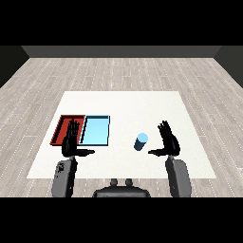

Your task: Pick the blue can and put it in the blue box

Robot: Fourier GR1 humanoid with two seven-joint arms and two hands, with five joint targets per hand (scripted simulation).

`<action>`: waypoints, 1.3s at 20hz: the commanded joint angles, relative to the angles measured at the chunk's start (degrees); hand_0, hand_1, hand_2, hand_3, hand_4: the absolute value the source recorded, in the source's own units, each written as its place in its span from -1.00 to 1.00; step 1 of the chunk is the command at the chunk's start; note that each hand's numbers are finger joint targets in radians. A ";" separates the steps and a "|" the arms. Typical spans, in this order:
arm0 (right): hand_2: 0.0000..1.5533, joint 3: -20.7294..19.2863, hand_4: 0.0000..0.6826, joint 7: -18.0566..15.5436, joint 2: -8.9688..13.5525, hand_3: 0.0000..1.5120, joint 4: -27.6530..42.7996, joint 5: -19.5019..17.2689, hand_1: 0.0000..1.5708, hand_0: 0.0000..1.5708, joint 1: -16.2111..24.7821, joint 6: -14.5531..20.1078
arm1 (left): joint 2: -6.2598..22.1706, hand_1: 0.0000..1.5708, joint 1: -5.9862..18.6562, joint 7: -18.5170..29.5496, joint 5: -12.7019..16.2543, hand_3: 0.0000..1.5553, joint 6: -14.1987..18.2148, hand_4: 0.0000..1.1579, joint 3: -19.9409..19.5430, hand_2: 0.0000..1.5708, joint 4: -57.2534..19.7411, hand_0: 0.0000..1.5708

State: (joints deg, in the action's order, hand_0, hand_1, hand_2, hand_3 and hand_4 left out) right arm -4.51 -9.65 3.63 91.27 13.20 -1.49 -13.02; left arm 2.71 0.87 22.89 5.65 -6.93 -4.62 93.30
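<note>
A light blue can (141, 141) stands upright on the white table (123, 104), right of the trays. The light blue tray (96, 130) lies left of the can, with the red tray (63, 127) beside it on its left. My right hand (168, 140) is open just right of the can, fingers straight up and thumb pointing toward the can, not touching it. My left hand (71, 140) is open too, raised over the near edge of the red tray, thumb pointing right.
Both grey forearms come in from the lower corners. The table's front edge (123, 178) runs just below the hands. Wooden floor surrounds the table.
</note>
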 commanded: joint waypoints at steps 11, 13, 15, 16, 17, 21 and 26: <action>-1.00 4.92 -1.00 -3.56 -3.57 -1.00 -7.43 2.07 -1.00 -1.00 -1.36 5.41 | 1.60 -1.00 1.15 -2.01 2.20 -1.00 -0.58 -1.00 -1.95 -1.00 0.78 -1.00; -1.00 2.91 -1.00 -4.03 -3.23 -1.00 -7.79 2.99 -1.00 -1.00 1.70 0.69 | -0.62 -1.00 1.30 -0.55 0.08 -1.00 1.05 -1.00 0.49 -1.00 -0.56 -1.00; -1.00 1.85 -1.00 -2.19 -2.68 -1.00 -9.65 3.92 -1.00 -1.00 -2.33 2.94 | 1.59 -1.00 -1.41 -4.55 2.15 -1.00 -0.51 -1.00 -0.98 -1.00 5.49 -1.00; -1.00 1.08 -1.00 -6.19 -1.37 -1.00 -15.99 3.55 -1.00 -1.00 -4.24 -0.51 | -0.35 -1.00 -2.12 0.88 -0.51 -1.00 0.61 -1.00 0.32 -1.00 1.02 -1.00; -1.00 6.30 -1.00 -5.79 -3.57 -1.00 -12.41 4.26 -1.00 -1.00 -2.12 6.34 | 1.21 -1.00 1.42 -0.34 1.71 -1.00 -0.76 -1.00 -1.57 -1.00 -1.34 -1.00; -1.00 6.07 -1.00 -12.99 -3.59 -1.00 -20.23 1.57 -1.00 -1.00 -2.76 3.11 | 0.41 -1.00 0.85 -2.99 0.03 -1.00 1.60 -1.00 -0.11 -1.00 2.30 -1.00; -1.00 3.22 -1.00 -10.02 -3.25 -1.00 -24.19 5.47 -1.00 -1.00 -8.70 3.18 | 1.51 -1.00 0.55 0.04 1.23 -1.00 -1.04 -1.00 -1.33 -1.00 -1.34 -1.00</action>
State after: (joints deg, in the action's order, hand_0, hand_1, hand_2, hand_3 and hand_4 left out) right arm 0.64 -17.82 0.24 72.29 17.60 -7.36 -7.79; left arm 3.77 1.53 21.41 6.94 -6.98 -5.69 93.93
